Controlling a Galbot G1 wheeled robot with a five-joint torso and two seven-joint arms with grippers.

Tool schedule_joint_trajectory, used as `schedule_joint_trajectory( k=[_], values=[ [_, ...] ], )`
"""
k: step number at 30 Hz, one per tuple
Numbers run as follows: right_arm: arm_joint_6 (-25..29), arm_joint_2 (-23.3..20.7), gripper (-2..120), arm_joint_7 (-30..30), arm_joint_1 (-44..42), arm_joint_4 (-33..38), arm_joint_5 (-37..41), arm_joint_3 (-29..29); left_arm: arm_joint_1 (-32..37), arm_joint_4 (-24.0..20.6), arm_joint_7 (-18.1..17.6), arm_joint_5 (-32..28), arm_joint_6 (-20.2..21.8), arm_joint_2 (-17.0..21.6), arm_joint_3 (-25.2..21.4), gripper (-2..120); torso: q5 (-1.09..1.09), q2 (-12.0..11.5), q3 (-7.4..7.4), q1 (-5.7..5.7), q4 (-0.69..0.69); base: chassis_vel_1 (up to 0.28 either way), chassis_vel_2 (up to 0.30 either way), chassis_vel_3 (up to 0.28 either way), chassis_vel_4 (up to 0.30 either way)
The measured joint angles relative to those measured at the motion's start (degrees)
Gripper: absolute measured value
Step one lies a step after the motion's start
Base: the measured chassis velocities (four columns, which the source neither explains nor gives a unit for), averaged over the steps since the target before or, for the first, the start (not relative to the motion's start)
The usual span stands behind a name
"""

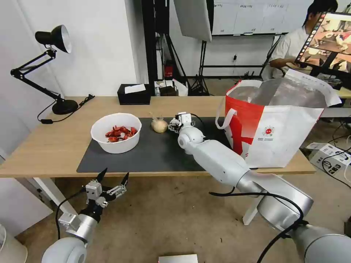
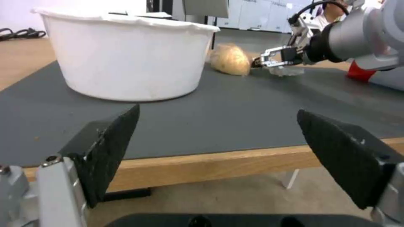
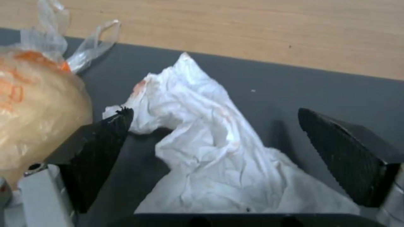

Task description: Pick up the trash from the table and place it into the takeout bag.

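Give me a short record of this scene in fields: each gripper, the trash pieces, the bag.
right gripper: open, low over the mat, straddling the tissue, beside the lump
left gripper: open, below the near table edge, idle
bowl: on the mat's left part, red scraps inside
lump: beige, in clear plastic, on the mat between bowl and right gripper
tissue: crumpled, white with faint orange stains, lying on the mat
bag: upright at the table's right end, mouth open

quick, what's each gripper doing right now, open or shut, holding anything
Left gripper: open, holding nothing, below the table edge.
Right gripper: open, fingers either side of the crumpled white tissue on the mat, not yet closed on it.
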Motion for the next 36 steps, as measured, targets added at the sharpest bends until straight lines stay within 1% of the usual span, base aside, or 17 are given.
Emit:
schedule_joint_trajectory(
  k=[6,9,10,13,14,16,18,19,21,22,26,28,29,32,33,34,36],
  values=[
    [-0.97,0.55,97,-0.07,0.01,-0.59,0.07,0.02,-0.07,-0.13,0.01,0.03,0.05,-0.37,0.30,100,0.00,0.00,0.00,0.00,0.00,0.000,0.000,0.000,0.000],
    [-1.74,0.78,87,-0.35,0.00,-0.84,0.51,0.09,-0.07,-0.13,0.02,0.02,0.06,-0.37,0.27,100,0.00,0.01,-0.02,-0.01,0.00,0.000,0.000,0.000,0.000],
    [-1.74,0.78,87,-0.35,0.00,-0.84,0.51,0.09,-0.07,-0.13,0.02,0.02,0.06,-0.37,0.27,100,0.00,0.01,-0.02,-0.01,0.00,0.000,0.000,0.000,0.000],
    [-2.05,1.06,72,-0.54,-0.27,-1.14,0.74,0.51,-0.03,-0.20,0.02,-0.07,0.06,-0.30,0.11,100,0.01,0.02,-0.02,-0.02,0.02,0.000,0.000,0.000,0.000],
    [-2.05,1.06,72,-0.54,-0.27,-1.14,0.74,0.51,-0.03,-0.20,0.02,-0.07,0.06,-0.30,0.11,100,0.01,0.02,-0.02,-0.02,0.02,0.000,0.000,0.000,0.000],
    [-2.35,1.07,62,-0.55,-0.53,-0.98,0.89,0.62,0.03,-0.21,0.02,-0.09,0.04,-0.29,0.05,100,0.01,0.03,-0.03,-0.02,0.03,0.000,0.000,0.000,0.000],
    [-2.43,1.07,61,-0.55,-0.66,-0.87,0.93,0.64,0.05,-0.22,0.02,-0.09,0.03,-0.30,0.05,100,0.02,0.03,-0.03,-0.02,0.04,0.000,0.000,0.000,0.000],
    [-2.45,1.06,52,-0.54,-0.80,-0.73,0.98,0.67,0.07,-0.23,0.03,-0.09,0.01,-0.34,0.05,100,0.02,0.03,-0.03,-0.02,0.04,0.000,0.000,0.000,0.000],
    [-2.44,1.05,48,-0.54,-0.89,-0.68,0.98,0.68,0.07,-0.24,0.03,-0.09,0.00,-0.36,0.05,100,0.02,0.03,-0.03,-0.02,0.05,0.000,0.000,0.000,0.000],
    [-2.43,0.98,42,-0.54,-1.06,-0.51,0.98,0.76,0.07,-0.28,0.03,-0.09,-0.03,-0.39,0.05,100,0.02,0.03,-0.03,-0.02,0.06,0.000,0.000,0.000,0.000],
    [-0.30,0.42,28,-0.64,-1.88,0.48,-0.11,0.89,0.07,-0.33,0.03,-0.12,-0.11,-0.40,0.04,100,0.02,0.01,0.00,-0.01,0.05,0.000,0.000,0.000,0.000],
    [1.09,-0.40,18,-0.68,-2.57,1.62,-1.38,0.87,0.09,-0.33,0.02,-0.13,-0.15,-0.37,0.02,100,-0.01,0.00,0.01,0.00,-0.05,0.000,0.000,0.000,0.000],
    [1.09,-0.40,18,-0.68,-2.57,1.62,-1.38,0.87,0.09,-0.33,0.02,-0.13,-0.15,-0.37,0.02,100,-0.01,0.00,0.01,0.00,-0.05,0.000,0.000,0.000,0.000],
    [3.02,-1.67,6,-0.28,-3.78,4.08,-2.68,0.94,0.07,-0.33,0.01,-0.13,-0.17,-0.37,0.04,100,-0.01,-0.01,0.02,0.02,-0.08,0.000,0.000,0.000,0.000],
    [3.02,-1.67,6,-0.28,-3.78,4.08,-2.68,0.94,0.07,-0.33,0.01,-0.13,-0.17,-0.37,0.04,100,-0.01,-0.01,0.02,0.02,-0.08,0.000,0.000,0.000,0.000],
    [4.04,-2.34,0,-0.05,-4.40,5.39,-3.44,1.04,0.03,-0.33,0.01,-0.13,-0.20,-0.38,0.11,100,-0.01,-0.02,0.03,0.02,-0.07,0.000,0.000,0.000,0.000],
    [7.35,-4.58,0,0.10,-6.51,10.52,-5.17,1.74,-0.02,-0.39,0.00,-0.13,-0.25,-0.55,0.19,100,0.00,-0.01,0.02,0.02,0.01,0.000,0.000,0.000,0.000]
  ],
)
